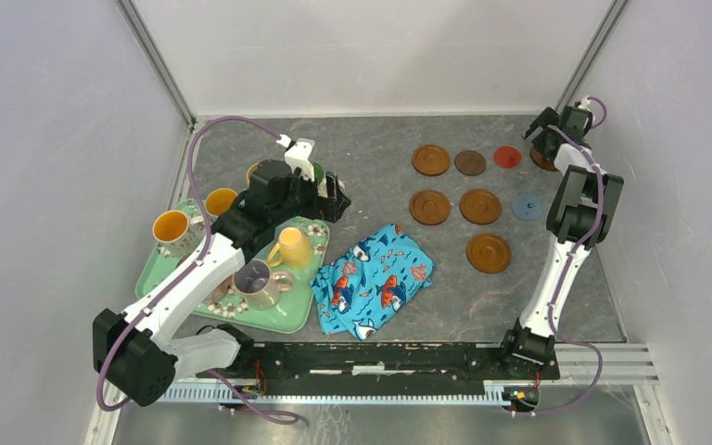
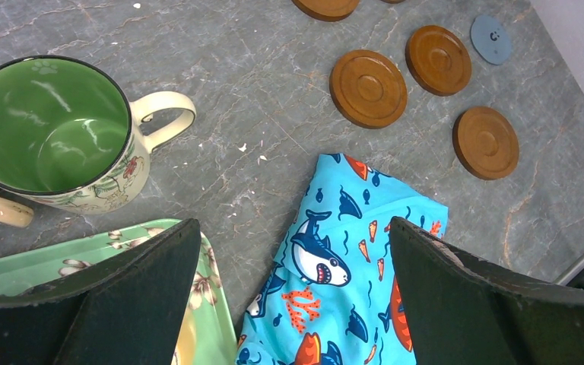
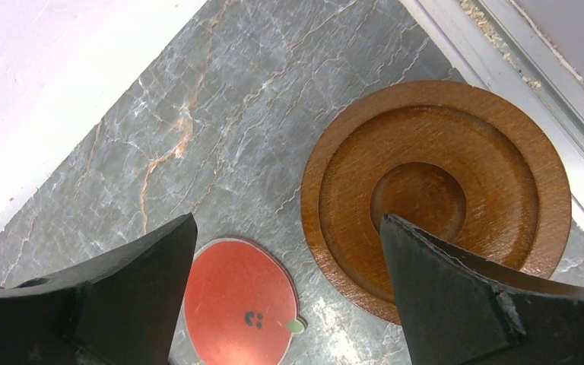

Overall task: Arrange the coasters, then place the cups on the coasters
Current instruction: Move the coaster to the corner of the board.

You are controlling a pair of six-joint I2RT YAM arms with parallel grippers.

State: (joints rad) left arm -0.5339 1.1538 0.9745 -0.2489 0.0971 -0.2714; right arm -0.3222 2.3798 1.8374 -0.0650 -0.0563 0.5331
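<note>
Several brown coasters [image 1: 429, 207] lie in loose rows on the right half of the table, with a red one [image 1: 507, 157] and a blue-grey one [image 1: 527, 206]. My right gripper [image 1: 545, 139] hangs open over the far right corner. Its wrist view shows the red coaster [image 3: 239, 304] and a ringed brown coaster [image 3: 433, 190] below its spread jaws [image 3: 289, 219]. Cups stand on the left: a yellow cup [image 1: 292, 248], a lilac-lined cup [image 1: 258, 283] and two orange-lined cups [image 1: 171, 227]. My left gripper [image 1: 334, 199] is open and empty beside a cream cup with a green inside [image 2: 46, 125].
A green floral tray [image 1: 292, 320] holds several of the cups at the left. A crumpled blue fish-print cloth [image 1: 380, 278] lies at the table's middle front, partly under my left gripper [image 2: 293, 224]. Walls and a metal rail [image 3: 532, 68] close in the far right corner.
</note>
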